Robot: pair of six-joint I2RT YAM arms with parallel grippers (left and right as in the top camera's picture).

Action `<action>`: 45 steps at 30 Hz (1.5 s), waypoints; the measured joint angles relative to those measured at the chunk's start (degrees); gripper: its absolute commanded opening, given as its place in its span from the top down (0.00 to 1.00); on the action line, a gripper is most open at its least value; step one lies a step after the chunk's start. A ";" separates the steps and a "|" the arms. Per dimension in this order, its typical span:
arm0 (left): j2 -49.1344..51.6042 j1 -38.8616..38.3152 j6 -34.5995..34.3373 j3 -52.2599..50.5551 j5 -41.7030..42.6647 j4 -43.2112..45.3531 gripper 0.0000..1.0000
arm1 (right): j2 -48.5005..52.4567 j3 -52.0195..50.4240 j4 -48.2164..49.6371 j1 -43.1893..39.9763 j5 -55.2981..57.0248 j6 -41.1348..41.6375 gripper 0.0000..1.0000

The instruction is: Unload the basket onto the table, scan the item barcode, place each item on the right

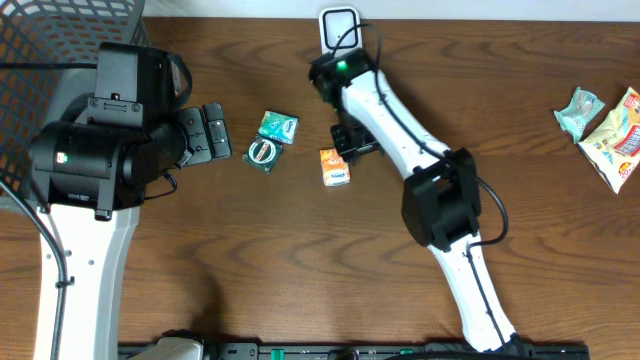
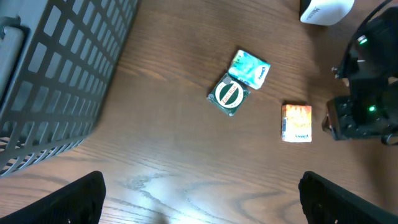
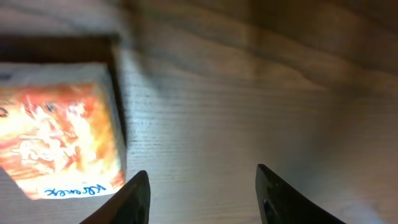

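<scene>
Grey slotted plastic forms the basket in the upper left corner of the overhead view, partly hidden by the black and white body of the left arm. Just right of it, the left gripper points toward the middle of the wooden surface. In the left wrist view its fingers sit at the two bottom corners of the frame, spread wide apart, with only bare wood between them.

Further right lie two small packets touching at a corner: a dark green packet with a round white-ringed label and, above it in the frame, a teal packet.

Near the centre of the overhead view, apart from that pair, the orange packet lies flat on the surface. The right gripper is just above it in the picture. In the right wrist view the packet fills the left side, and the fingers at the bottom edge stand partly apart over bare wood. The packet is outside that gap, left of the nearer finger; whether they touch I cannot tell. Nothing is held.

A white device stands at the top edge, centre. At the far right lie a pale green snack bag and a yellow and red snack bag.
</scene>
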 measured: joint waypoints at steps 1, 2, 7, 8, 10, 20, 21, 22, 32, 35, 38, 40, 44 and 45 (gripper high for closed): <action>0.00 0.00 0.00 0.00 0.00 0.02 0.02 | 0.00 0.02 0.63 -0.46 -1.81 -1.05 0.50; 0.00 0.00 0.00 0.00 0.00 0.02 0.02 | 0.00 0.04 1.60 -0.76 -3.69 -2.12 0.50; 0.00 0.00 -0.02 0.00 0.00 0.02 0.02 | 0.00 0.09 5.90 -2.19 -13.35 -5.14 0.51; 0.00 0.00 0.00 0.00 0.00 0.02 0.02 | 0.00 0.09 6.12 -2.47 -15.06 -5.46 0.52; 0.00 0.00 0.00 0.00 0.00 0.02 0.02 | 0.00 0.09 7.04 -3.48 -19.45 -6.49 0.51; 0.00 0.00 0.00 0.00 0.00 0.02 0.02 | 0.00 -6.45 12.39 -5.31 -27.02 -8.04 0.53; 0.00 0.00 0.00 0.00 0.00 0.02 0.03 | 0.00 -7.67 13.44 -5.14 -27.17 -8.00 0.52; 0.00 0.00 0.00 0.00 0.00 0.02 0.02 | 0.00 -9.05 14.43 -4.98 -27.41 -8.00 0.52; 0.00 0.00 0.00 0.00 0.00 0.02 0.02 | -0.72 -13.20 17.62 -4.74 -33.73 -8.09 0.99; 0.00 0.00 -0.02 0.00 0.00 0.00 0.02 | -0.76 -13.18 16.81 -5.33 -34.86 -7.74 0.99; 0.00 0.00 0.00 0.00 0.00 0.00 0.02 | -0.76 -13.14 13.94 -6.27 -35.26 -7.76 0.99; 0.00 0.00 0.00 0.00 0.00 0.02 0.02 | -0.59 -12.70 11.65 -7.28 -35.85 -8.72 0.99; 0.00 0.00 0.00 0.00 0.00 0.00 0.02 | -0.15 -10.93 8.09 -10.67 -42.82 -17.33 0.99; 0.00 0.00 0.00 0.00 0.00 0.00 0.02 | -0.15 -10.60 6.91 -11.67 -45.97 -20.33 0.99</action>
